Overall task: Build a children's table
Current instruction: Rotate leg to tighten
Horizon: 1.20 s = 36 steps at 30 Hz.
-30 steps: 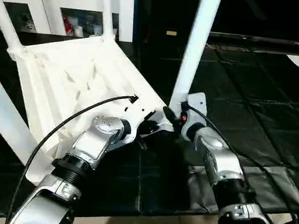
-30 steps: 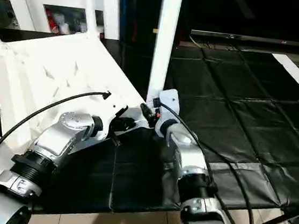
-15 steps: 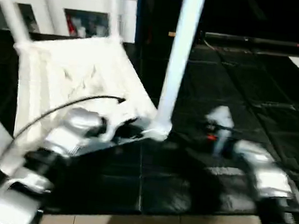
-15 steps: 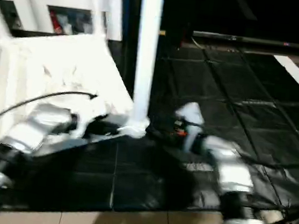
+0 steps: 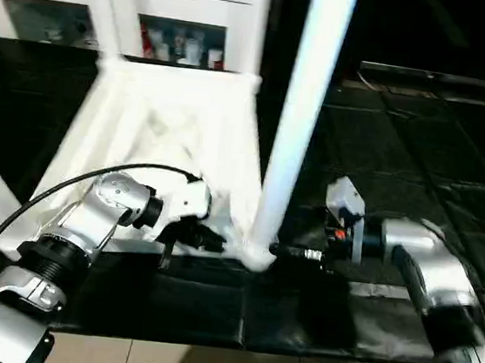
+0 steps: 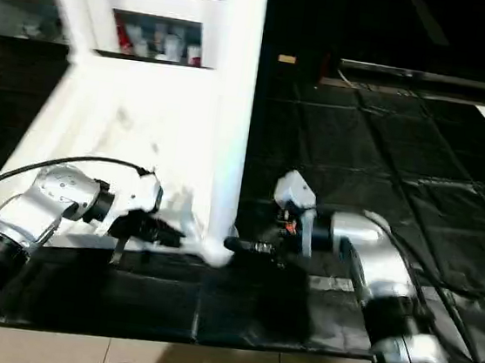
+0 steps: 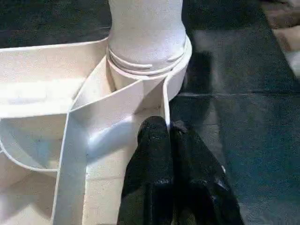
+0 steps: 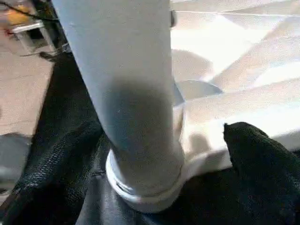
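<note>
Both arms swung apart; right gripper (image 6: 252, 247) gaped empty beside the leg (image 5: 300, 118), left gripper (image 7: 173, 140) stayed closed on the table top's edge wall. A bump might tilt the leg.

A white tapered table leg (image 8: 126, 89) stands upright in the round corner socket (image 8: 145, 187) of the white table top (image 8: 243, 75), whose ribbed underside faces up. The socket rests on the black mat (image 8: 61, 136). One black finger (image 8: 260, 159) of the right gripper sits beside the top's edge, apart from the leg; the other finger is a dark blur at the opposite side of the leg.
</note>
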Motion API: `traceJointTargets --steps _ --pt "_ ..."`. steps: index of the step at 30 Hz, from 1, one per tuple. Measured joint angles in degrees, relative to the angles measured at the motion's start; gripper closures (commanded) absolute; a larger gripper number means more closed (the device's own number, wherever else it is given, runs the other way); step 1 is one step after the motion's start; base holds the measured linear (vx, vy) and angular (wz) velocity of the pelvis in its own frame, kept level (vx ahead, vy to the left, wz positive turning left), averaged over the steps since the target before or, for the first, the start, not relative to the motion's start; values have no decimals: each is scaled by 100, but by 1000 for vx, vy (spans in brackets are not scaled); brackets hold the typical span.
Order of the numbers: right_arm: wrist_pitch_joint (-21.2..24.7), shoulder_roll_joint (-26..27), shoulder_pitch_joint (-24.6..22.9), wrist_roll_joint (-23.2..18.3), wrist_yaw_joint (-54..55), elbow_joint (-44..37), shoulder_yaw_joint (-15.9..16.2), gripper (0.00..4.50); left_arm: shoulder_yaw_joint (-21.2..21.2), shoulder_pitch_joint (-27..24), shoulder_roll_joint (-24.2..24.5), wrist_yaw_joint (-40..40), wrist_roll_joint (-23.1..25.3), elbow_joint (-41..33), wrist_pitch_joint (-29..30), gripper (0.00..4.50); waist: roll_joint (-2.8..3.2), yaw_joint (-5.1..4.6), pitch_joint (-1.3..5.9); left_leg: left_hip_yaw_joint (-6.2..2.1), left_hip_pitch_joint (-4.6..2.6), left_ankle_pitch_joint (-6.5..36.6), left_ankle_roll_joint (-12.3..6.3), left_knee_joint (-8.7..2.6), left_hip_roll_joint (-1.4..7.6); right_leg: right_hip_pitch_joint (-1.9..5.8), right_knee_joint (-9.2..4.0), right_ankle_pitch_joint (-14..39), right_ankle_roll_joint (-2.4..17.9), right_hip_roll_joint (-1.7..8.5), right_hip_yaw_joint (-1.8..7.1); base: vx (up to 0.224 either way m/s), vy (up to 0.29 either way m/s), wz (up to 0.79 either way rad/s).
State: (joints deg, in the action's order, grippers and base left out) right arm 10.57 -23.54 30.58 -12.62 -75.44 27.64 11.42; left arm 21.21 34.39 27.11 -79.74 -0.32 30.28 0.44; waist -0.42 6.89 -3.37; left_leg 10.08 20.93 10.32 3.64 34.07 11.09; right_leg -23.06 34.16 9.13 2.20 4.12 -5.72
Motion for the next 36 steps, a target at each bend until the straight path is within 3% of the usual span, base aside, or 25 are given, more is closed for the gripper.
traceJointTargets --steps 8,20,28,33,36 --pt "-2 96 90 -2 -380 224 225 94 37 0 3 -192 0 -37 -127 450 -1 -29 0 4 2 -3 -9 1 -5 -1 3 3 -6 9 -2 0 0 0" --pt "34 108 91 -30 -590 234 260 201 49 1 13 -196 5 -54 -132 450 -1 -33 0 4 2 -3 -9 1 -5 -1 3 3 -6 9 -2 0 0 0" --pt "61 162 65 -32 -529 215 245 242 29 1 26 -190 7 -43 -105 450 -2 -48 1 4 -1 -3 -9 1 -5 -1 7 5 -9 8 -2 0 0 0" --pt "131 420 -163 11 244 -33 73 246 -104 -1 -42 251 25 -50 359 450 -1 -86 1 4 -23 -4 -5 1 -5 4 29 19 -32 9 -1 0 0 0" --pt "182 669 -184 213 1146 -56 -82 249 -267 -5 -134 776 109 -67 782 450 -2 -196 0 3 -43 -8 2 2 -7 13 37 19 -31 10 -2 0 0 0"
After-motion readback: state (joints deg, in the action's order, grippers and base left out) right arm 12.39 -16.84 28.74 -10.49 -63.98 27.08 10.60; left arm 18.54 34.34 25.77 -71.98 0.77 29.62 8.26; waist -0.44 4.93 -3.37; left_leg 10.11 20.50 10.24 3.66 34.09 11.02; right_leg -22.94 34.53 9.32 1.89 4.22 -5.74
